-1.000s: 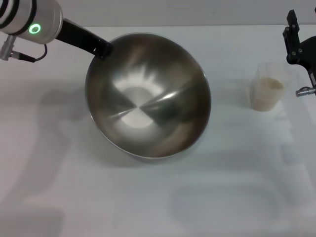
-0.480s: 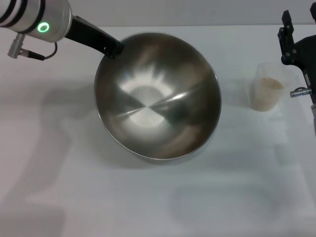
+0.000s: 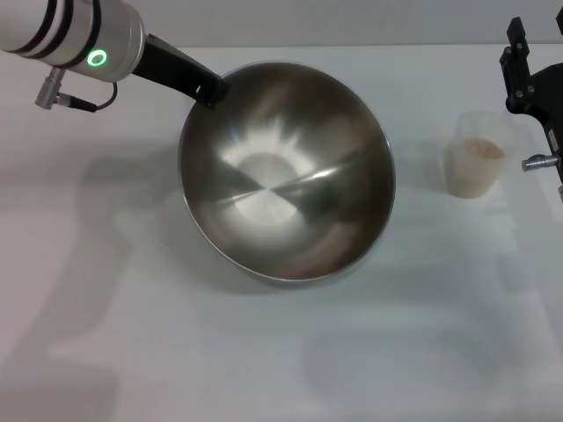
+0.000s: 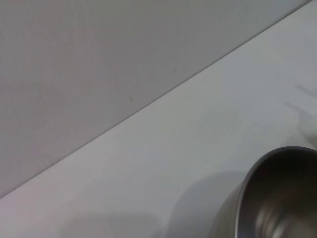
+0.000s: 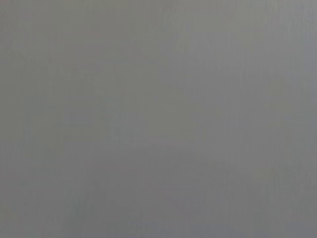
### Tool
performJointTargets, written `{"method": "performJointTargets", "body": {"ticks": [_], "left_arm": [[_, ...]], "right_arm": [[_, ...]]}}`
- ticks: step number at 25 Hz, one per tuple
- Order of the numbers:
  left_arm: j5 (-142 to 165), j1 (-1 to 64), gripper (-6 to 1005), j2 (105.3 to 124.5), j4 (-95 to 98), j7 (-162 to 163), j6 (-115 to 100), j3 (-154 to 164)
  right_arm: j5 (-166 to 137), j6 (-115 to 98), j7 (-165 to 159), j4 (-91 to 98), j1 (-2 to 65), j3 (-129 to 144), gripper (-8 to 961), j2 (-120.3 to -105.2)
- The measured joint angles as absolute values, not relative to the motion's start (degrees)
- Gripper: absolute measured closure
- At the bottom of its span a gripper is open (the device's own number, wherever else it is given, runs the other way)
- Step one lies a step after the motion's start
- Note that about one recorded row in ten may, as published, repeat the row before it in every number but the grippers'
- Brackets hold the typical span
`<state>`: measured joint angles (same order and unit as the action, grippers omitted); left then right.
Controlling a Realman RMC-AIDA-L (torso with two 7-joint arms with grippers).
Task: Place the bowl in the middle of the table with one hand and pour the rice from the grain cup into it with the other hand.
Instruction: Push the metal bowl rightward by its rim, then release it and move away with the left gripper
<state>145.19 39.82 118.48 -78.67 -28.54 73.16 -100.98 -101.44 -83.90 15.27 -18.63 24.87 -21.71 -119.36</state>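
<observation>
- The left gripper clamps the far-left rim of the stainless-steel bowl, which sits tilted near the middle of the white table, its mouth tipped toward the near right.
- The bowl is empty and not yet released.
- The grain cup stands upright to the right, holding its rice.
- The right gripper hangs just beyond the cup; its fingers are partly open.

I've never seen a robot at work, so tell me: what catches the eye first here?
The big shiny steel bowl dominates the middle of the white table, tilted, with the left gripper clamped on its far rim. Off to the right stands a small clear grain cup holding some rice, with the right gripper just beyond it, near the right edge of the head view.
</observation>
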Motion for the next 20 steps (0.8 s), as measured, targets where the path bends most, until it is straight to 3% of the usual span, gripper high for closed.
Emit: {"method": "performJointTargets", "body": {"ticks": [20], "left_arm": [[144.05, 40.76, 958, 118.43, -72.52, -29.97, 66.08, -99.82]], "right_arm": [[-101.24, -83.93, 15.44, -18.37, 24.96, -21.71, 452, -119.35]]}}
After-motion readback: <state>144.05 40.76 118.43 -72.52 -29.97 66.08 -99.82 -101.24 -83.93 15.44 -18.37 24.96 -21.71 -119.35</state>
